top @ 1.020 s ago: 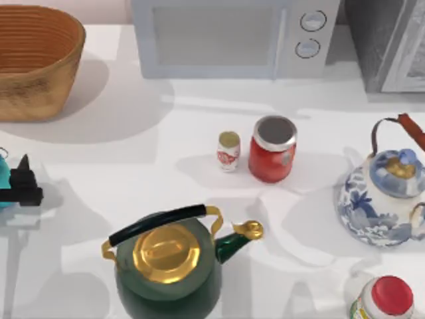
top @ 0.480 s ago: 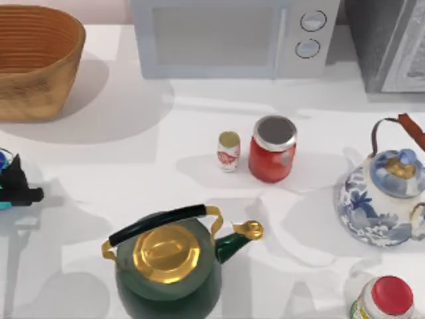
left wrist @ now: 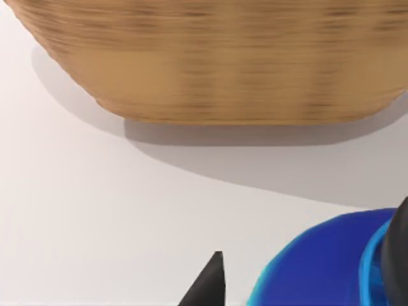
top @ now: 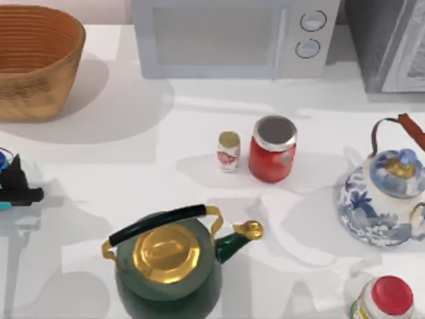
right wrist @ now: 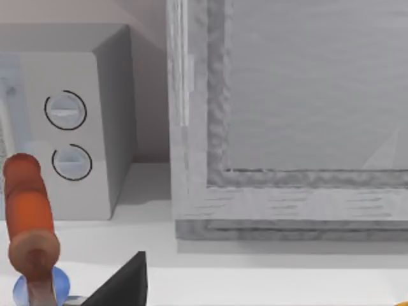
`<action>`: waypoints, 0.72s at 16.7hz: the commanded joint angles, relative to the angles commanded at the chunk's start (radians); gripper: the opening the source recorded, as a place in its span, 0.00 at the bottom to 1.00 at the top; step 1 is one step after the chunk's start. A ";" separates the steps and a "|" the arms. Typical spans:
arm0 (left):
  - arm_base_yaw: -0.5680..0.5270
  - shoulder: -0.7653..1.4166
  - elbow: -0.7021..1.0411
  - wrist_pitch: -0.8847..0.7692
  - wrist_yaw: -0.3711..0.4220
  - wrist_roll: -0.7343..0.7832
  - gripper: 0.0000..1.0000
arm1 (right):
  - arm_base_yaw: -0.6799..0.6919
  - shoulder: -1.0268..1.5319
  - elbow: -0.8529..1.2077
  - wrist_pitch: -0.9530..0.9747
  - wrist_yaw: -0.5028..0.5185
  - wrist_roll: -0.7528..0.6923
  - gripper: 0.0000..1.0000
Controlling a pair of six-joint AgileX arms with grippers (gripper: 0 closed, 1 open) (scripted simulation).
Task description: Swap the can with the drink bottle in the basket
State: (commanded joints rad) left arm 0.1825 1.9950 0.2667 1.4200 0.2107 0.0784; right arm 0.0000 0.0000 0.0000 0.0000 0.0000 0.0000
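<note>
Reach across the tabletop (top: 133, 133), seen from above: left pincer (top: 16, 186) at the left edge, near the basket (top: 33, 73), well apart from the can (top: 272, 149) and a small white container standing side by side at mid-table. Best to descend squarely on one, clear of its neighbour. Smooth red cylinder, flat grey top; tiny white container, red print; ribbed wicker.

Left wrist view: dark tips apart, gripping a rounded blue thing (left wrist: 319, 268).

Right wrist view: right pincer (right wrist: 127, 280) parked by the microwave (right wrist: 70, 127); apart or together, cannot tell.
</note>
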 joint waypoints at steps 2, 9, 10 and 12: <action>0.001 -0.001 -0.001 0.000 0.000 0.002 0.00 | 0.000 0.000 0.000 0.000 0.000 0.000 1.00; 0.149 -0.197 0.099 -0.171 -0.029 -0.009 0.00 | 0.000 0.000 0.000 0.000 0.000 0.000 1.00; 0.173 -0.234 0.129 -0.220 -0.034 -0.012 0.00 | 0.000 0.000 0.000 0.000 0.000 0.000 1.00; 0.208 -0.300 0.204 -0.336 -0.040 -0.016 0.00 | 0.000 0.000 0.000 0.000 0.000 0.000 1.00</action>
State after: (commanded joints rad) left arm 0.3905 1.6948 0.4703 1.0840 0.1703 0.0629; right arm 0.0000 0.0000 0.0000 0.0000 0.0000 0.0000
